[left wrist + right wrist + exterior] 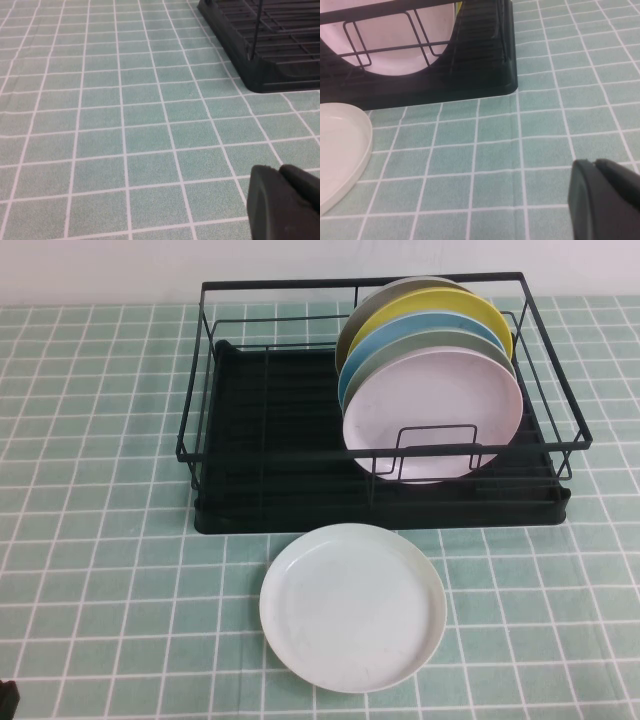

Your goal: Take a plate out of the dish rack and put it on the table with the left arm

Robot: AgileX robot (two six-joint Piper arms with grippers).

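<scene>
Pink-lilac plate point(432, 418) stands upright at the front of the stack in the dish rack point(260, 420). Left claw point(282, 202) and right claw point(605, 197) hover low over the counter point(100, 540), both closed and empty.

Kitchen-style setup, likely staged for robot recording. Tabletop point(100, 490) covered in pale green square-tile pattern with white grid lines. Black wire dish rack point(280, 430) on a ribbed drip tray holds upright plates in pink, grey, blue and yellow. A white plate point(352, 606) lies flat in front. Plain pale wall behind, no other kitchen fittings visible.
</scene>
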